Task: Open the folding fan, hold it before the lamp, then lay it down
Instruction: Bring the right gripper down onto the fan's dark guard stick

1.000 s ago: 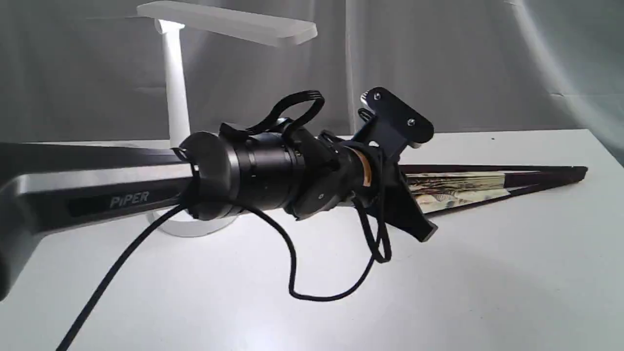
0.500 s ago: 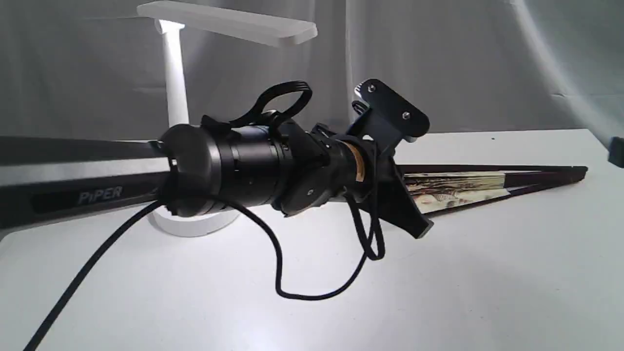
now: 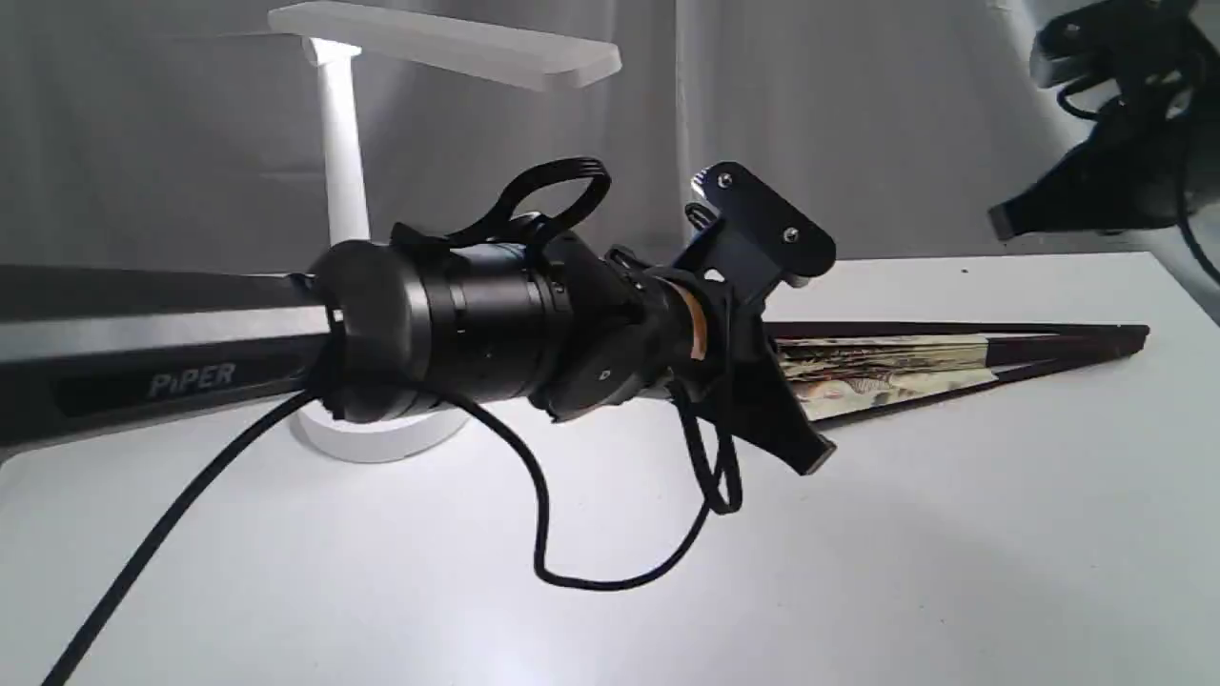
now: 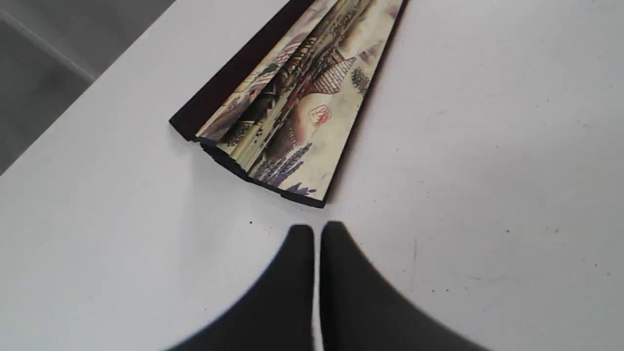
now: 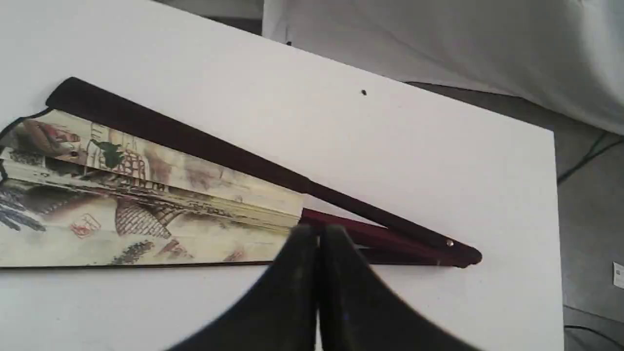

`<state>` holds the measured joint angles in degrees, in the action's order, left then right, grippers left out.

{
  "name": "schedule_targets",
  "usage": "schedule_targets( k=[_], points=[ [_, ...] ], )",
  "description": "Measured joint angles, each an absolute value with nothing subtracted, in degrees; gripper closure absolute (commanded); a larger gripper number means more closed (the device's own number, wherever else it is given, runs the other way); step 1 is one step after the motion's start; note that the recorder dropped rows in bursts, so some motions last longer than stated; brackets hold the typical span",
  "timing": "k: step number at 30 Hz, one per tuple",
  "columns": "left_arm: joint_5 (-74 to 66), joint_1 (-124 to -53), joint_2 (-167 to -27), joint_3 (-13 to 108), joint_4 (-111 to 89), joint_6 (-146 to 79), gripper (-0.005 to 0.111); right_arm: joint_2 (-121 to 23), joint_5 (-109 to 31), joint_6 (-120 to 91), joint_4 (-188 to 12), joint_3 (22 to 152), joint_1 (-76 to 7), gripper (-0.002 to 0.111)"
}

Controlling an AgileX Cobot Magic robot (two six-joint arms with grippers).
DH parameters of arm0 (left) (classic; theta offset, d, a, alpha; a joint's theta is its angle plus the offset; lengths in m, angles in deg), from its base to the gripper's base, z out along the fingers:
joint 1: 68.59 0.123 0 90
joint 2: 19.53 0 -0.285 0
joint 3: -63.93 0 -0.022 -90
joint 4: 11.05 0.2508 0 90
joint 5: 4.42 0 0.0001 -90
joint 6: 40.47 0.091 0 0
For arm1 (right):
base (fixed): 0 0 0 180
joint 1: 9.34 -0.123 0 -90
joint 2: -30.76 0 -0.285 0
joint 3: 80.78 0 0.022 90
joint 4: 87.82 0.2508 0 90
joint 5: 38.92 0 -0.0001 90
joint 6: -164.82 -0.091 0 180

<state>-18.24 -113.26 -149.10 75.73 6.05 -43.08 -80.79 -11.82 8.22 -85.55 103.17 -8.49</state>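
Observation:
The folding fan (image 3: 905, 372) lies flat on the white table (image 3: 953, 572), spread only a little, its painted cream paper showing between maroon guards. Its pivot points to the right. My left gripper (image 3: 808, 462) hangs just off the fan's wide end, shut and empty; the left wrist view shows its fingertips (image 4: 317, 229) closed a short way from the fan's (image 4: 292, 112) black edge. My right gripper (image 3: 1001, 219) is raised high at the upper right, shut on nothing. In the right wrist view it (image 5: 319, 231) hovers above the fan's ribs (image 5: 380, 239). The lamp (image 3: 341, 162) stands lit at the back left.
The left arm's forearm and its loose black cable (image 3: 534, 534) cross the front of the table and hide the fan's wide end in the exterior view. The lamp's round base (image 3: 372, 438) sits behind the arm. A grey curtain (image 3: 905, 124) hangs behind the table.
The right gripper has come into the exterior view at the upper right, well above the table. The left arm drew back slightly to the left. The fan has not moved.

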Motion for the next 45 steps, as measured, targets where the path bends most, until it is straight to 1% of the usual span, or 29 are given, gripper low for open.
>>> schedule_targets(
  k=[5, 8, 10, 12, 15, 16, 18, 19, 31, 38, 45],
  points=[
    [-18.24, -113.26, -149.1, 75.73, 6.05, -43.08, 0.107, -90.15, 3.36, 20.12, -77.33, 118.9, -8.7, 0.108],
    [-18.24, -113.26, -149.1, 75.73, 6.05, -43.08, 0.107, -95.14, 9.62, 24.93, -74.95, 127.14, -8.7, 0.108],
    [-18.33, -113.26, -149.1, 75.73, 6.05, -43.08, 0.107, -97.98, 11.63, 26.59, -74.36, 130.49, -8.7, 0.103],
    [-18.33, -113.26, -149.1, 75.73, 6.05, -43.08, 0.107, -100.71, 13.03, 28.13, -74.13, 133.61, -8.7, 0.092],
    [-18.33, -113.26, -149.1, 75.73, 6.05, -43.08, 0.107, -104.07, 13.41, 29.0, -74.13, 135.7, -8.7, 0.07],
    [-18.33, -113.26, -149.1, 75.73, 6.05, -43.08, 0.107, -105.37, 13.26, 29.27, -74.13, 136.25, -8.7, 0.06],
    [-18.33, -113.26, -149.1, 75.73, 6.05, -43.08, 0.107, -107.11, 12.66, 29.75, -74.13, 136.85, -8.85, 0.05],
    [-18.33, -113.26, -149.1, 75.73, 6.05, -43.08, 0.107, -107.79, 12.35, 30.4, -74.13, 136.95, -9.07, 0.048],
    [-18.33, -113.26, -149.1, 75.73, 6.05, -43.08, 0.107, -113.22, 2.37, 32.63, -76.56, 136.95, -15.49, 0.047],
    [-18.33, -113.26, -149.1, 75.73, 6.05, -43.08, 0.107, -115.01, 0.76, 31.22, -78.06, 137.08, -16.0, 0.047],
    [-18.33, -113.26, -149.1, 75.73, 6.05, -43.08, 0.107, -116.94, 2.09, 27.61, -80.83, 137.08, -16.0, 0.047]
  ],
)
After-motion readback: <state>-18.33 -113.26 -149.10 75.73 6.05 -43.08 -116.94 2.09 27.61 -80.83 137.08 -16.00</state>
